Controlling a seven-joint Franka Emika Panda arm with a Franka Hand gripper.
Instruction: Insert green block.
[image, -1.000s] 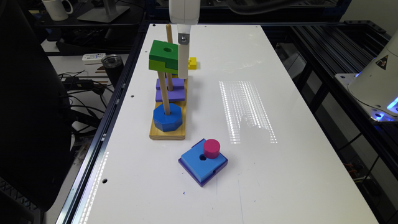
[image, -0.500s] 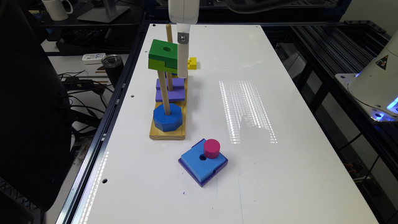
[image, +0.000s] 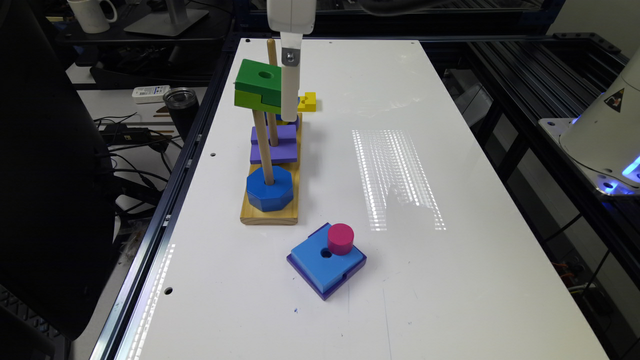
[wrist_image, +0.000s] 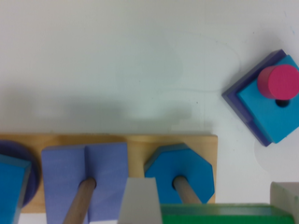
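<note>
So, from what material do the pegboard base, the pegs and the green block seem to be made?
The base looks like bare light wood, with pale yellow-brown faces and faint grain. The pegs look like plain wooden dowels, tan and matte. The green block, held in the gripper, has flat, opaque, even colour in two greens with crisp edges: probably painted wood, though foam or plastic cannot be excluded.

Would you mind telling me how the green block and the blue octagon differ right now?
The green block is square and two-toned; the blue octagon is eight-sided and plain blue. The green block is held up in the air by the gripper; the octagon sits on the wooden base, already on its peg.
</note>
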